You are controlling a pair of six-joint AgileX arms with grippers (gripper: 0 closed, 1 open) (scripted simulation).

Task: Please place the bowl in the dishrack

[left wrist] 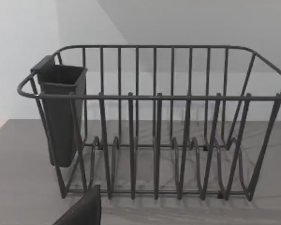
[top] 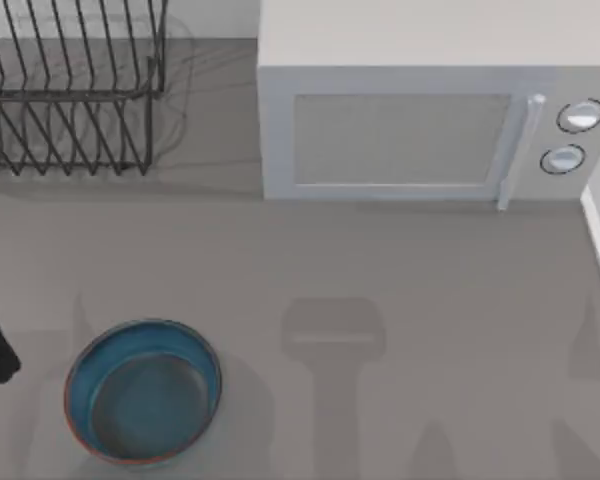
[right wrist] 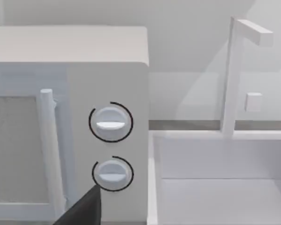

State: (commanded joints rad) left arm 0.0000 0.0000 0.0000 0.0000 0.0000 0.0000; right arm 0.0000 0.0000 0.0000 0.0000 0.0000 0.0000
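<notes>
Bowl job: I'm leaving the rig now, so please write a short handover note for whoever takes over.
Left arm: at the table's left edge, beside the bowl; holding nothing seen.
Right arm: its wrist view faces the microwave and a sink.
Bowl: upright on the table, front left, untouched.
Dishrack: back left, with a dark cup hung at one end; no dishes in it.
Done: nothing.
Left: grasp the bowl, carry it back, place it in the dishrack.

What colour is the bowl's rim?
Reddish-orange, around the blue bowl; the top view shows it best.
</notes>
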